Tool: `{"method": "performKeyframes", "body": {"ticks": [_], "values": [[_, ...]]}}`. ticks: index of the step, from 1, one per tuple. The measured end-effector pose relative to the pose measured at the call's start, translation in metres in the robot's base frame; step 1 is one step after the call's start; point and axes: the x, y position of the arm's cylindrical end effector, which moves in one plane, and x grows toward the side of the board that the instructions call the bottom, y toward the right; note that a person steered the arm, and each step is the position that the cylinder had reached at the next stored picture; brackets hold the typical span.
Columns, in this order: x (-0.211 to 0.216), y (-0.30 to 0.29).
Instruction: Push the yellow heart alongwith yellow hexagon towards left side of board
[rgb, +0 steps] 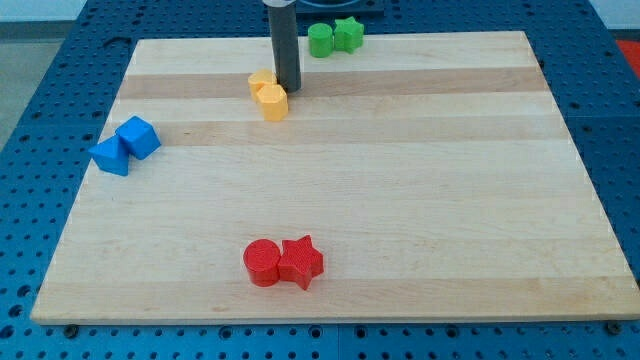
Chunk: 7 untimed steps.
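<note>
Eight small blocks sit in four pairs on the pale wooden board, which rests on a blue perforated table. Near the board's top edge, a little left of centre, the two yellow pieces are pressed together: the yellow heart lies just behind and to the view's left of the yellow hexagon, and the two touch. The dark rod comes straight down from the view's top, and my tip stands on the board immediately to the view's right of the yellow pair, close against them; whether it actually touches them I cannot tell. The arm carries no pincer at all, only this rod, so there is nothing to be apart or together.

At the top edge, just right of the rod, a green cylinder and a green star-like block sit touching each other. Toward the left edge, about midway between the top and bottom corners, a blue cube touches a blue wedge-shaped block, which lies nearest that edge. Near the bottom edge, left of centre, a red cylinder sits touching a red star on its right. The yellow pair is well apart from the blue and red pairs.
</note>
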Motion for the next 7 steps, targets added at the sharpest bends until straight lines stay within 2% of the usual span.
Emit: {"method": "performKeyframes", "body": {"ticks": [1,2,3,5,7], "values": [[0.011,0.057],[0.057,0.065],[0.071,0.014],[0.001,-0.03],[-0.012,-0.066]]}}
